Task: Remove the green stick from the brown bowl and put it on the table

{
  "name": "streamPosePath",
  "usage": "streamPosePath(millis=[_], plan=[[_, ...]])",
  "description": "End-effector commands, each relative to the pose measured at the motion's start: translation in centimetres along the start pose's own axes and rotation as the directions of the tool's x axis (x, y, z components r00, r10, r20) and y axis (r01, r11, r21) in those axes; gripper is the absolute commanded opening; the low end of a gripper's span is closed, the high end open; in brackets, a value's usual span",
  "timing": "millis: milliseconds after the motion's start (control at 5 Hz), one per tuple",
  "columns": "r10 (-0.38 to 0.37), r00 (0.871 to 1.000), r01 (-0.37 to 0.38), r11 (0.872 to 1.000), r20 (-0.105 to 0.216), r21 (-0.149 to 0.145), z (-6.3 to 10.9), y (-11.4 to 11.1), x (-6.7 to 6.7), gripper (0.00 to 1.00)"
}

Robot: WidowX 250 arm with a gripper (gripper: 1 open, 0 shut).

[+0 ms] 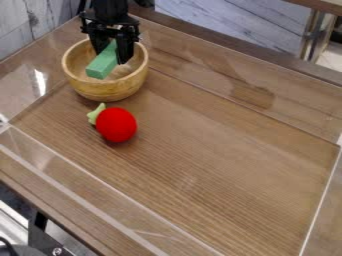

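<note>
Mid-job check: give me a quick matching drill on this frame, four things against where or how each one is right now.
Things:
1. green stick
2. brown bowl
3. red toy
4. gripper

States:
a. lying on the table, in front of the bowl
b. pinched, hanging over the bowl's hollow
c. standing near the table's far left corner
d. pointing down, shut on something

Pairs: 1-b, 2-c, 3-a, 4-d
</note>
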State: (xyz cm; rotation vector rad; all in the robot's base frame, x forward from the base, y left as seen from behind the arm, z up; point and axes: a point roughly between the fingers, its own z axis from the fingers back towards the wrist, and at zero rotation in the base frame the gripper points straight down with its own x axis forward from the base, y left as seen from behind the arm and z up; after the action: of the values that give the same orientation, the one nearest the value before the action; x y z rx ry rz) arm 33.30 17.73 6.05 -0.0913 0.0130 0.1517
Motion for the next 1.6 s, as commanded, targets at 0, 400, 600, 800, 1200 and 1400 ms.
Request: streamPosePath(millis=[0,400,600,800,1200,1400], plan=[[0.005,0.991,-0.011,0.999,0.134,0.039,5.6,0.2,0.6,0.0],[-0.01,0.987,0.009,1.0,0.16,0.011,7.7,-2.3,0.1,0.0],[-0.06,0.986,0.061,0.998,0.153,-0.003,7.6,-5.3,-0.8,0.0],[-0.113,0.983,0.117,0.993,0.145,-0.015,7.2,-8.3,-1.4,0.0],[-0.191,0.973,0.195,0.98,0.131,-0.022,5.6,-12.6,-2.7,0.0],[-0.215,0.969,0.218,0.976,0.121,-0.016,4.3,-13.7,-3.2,0.0]])
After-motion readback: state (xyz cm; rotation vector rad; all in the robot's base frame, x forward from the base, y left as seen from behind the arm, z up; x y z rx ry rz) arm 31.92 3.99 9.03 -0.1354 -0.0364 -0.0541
